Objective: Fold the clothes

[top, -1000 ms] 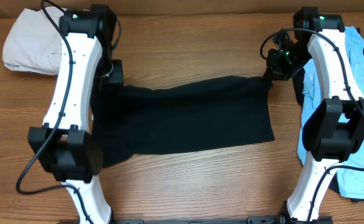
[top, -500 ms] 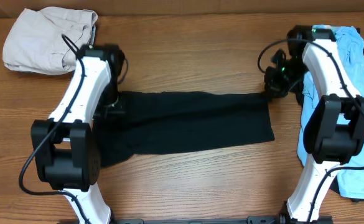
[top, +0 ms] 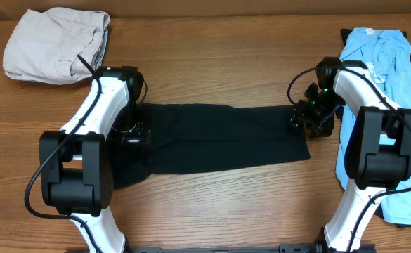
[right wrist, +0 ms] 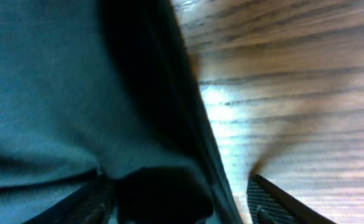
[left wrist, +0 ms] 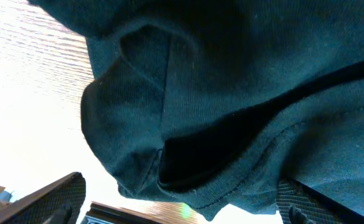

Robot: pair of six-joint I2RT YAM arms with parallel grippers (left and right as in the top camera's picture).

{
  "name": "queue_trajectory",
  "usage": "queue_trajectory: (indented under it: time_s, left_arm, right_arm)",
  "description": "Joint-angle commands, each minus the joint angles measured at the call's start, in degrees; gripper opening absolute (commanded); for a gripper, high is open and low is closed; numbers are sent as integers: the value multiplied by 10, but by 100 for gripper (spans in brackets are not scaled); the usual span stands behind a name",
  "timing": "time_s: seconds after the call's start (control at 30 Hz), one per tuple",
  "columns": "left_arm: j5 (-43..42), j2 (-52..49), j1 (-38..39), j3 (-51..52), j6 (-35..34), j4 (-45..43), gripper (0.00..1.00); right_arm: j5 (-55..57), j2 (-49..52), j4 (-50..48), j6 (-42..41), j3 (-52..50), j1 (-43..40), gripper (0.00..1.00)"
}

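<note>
A black garment [top: 219, 140] lies folded in a long band across the middle of the table. My left gripper [top: 131, 132] is low over its left end and my right gripper [top: 300, 119] is at its right edge. In the left wrist view the left gripper [left wrist: 185, 208] has its fingers [left wrist: 57, 199] wide apart, and the dark cloth's [left wrist: 231, 112] hemmed edge lies loose between them. In the right wrist view the right gripper [right wrist: 188, 202] is open too. The cloth's [right wrist: 63, 93] edge lies between its pads, and bare wood shows beside the right one [right wrist: 281, 199].
A beige garment [top: 50, 42] is bunched at the far left corner. A light blue garment [top: 381, 49] lies along the right side behind the right arm, with darker cloth [top: 395, 211] under its near end. Bare wood table [top: 219, 63] surrounds the black garment.
Both arms carried the black garment's far edge toward the front, narrowing it into a folded band. Both grippers then opened and let go of the cloth.
</note>
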State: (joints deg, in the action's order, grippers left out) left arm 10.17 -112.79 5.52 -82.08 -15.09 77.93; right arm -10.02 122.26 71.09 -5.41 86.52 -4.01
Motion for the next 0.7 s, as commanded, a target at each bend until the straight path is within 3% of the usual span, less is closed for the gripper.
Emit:
queue_trajectory:
  time_s: [0.0, 0.1, 0.3, 0.5, 0.67]
  left_arm:
    - [14, 4, -7, -12, -4, 2, 100]
    - [21, 4, -10, -71, -19, 38, 100]
    - [16, 4, -10, -284, -16, 106, 100]
    - [-6, 4, -10, -446, -16, 129, 100]
    - [-6, 4, -10, -496, -1, 136, 100]
  right_arm:
    - [3, -23, -13, -2, -9, -6, 74]
    - [3, -23, -26, -2, -9, -6, 74]
    - [-32, -23, -45, 18, -10, -5, 75]
    - [-8, -23, -51, 28, -11, 21, 55]
    - [66, -23, -58, 7, -16, 66, 39]
